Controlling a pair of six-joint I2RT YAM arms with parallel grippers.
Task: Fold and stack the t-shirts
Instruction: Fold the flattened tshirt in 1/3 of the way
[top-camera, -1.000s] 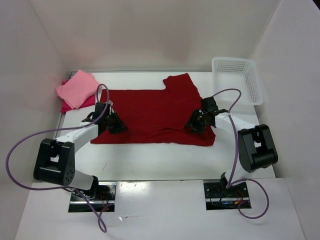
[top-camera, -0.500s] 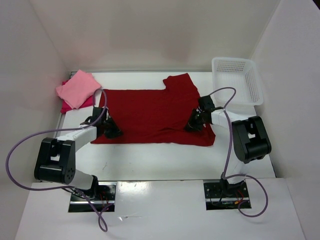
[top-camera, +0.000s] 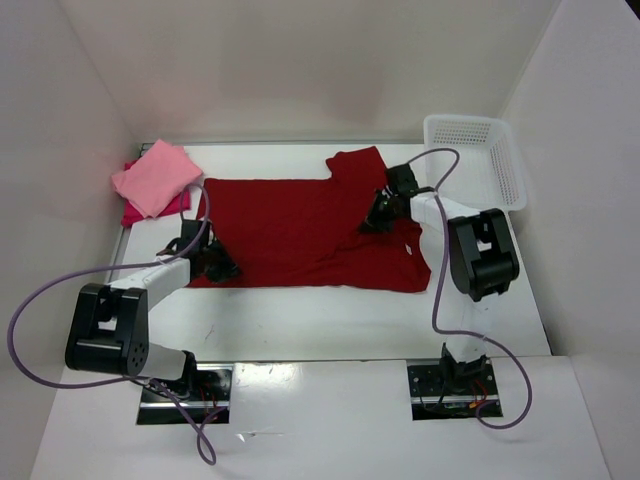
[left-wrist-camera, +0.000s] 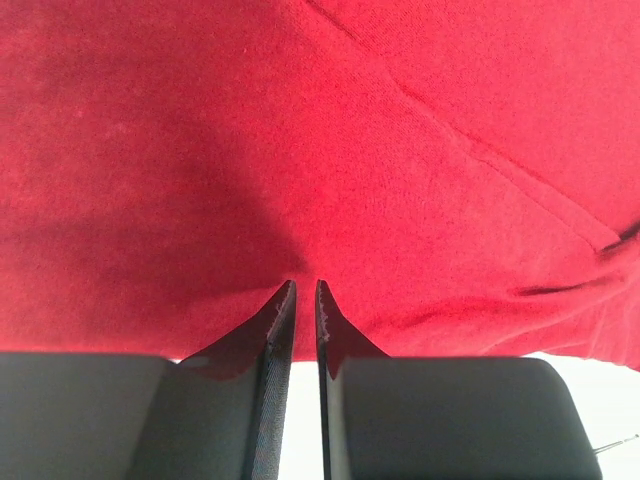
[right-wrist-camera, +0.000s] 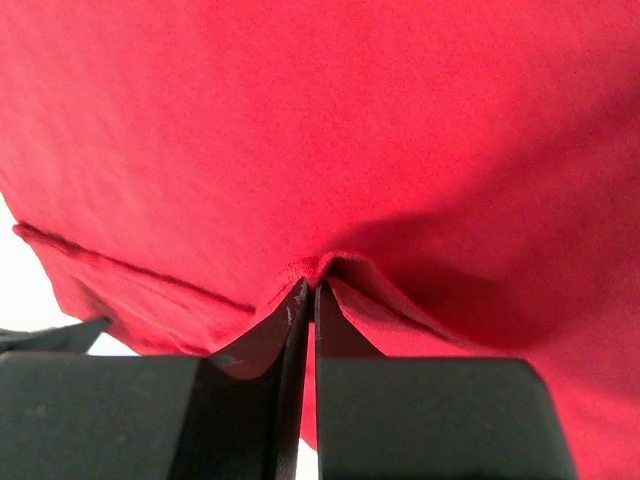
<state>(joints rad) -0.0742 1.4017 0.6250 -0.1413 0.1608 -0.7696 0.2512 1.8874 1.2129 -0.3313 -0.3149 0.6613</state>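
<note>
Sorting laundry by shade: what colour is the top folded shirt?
The shirt is salmon pink; top view shows it best.

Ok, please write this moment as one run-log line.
left tool: shut, empty, just over dark red t-shirt, near-left part | right tool: shut on its right side, cloth puckered

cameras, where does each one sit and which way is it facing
Top external: above and behind the arms, looking down at the table and dark red t-shirt; both arms show.
Left wrist: on the left arm, facing the shirt's hem past its jaws.
Right wrist: likewise, jaws pinching a fold.
Both wrist views share that shirt.
</note>
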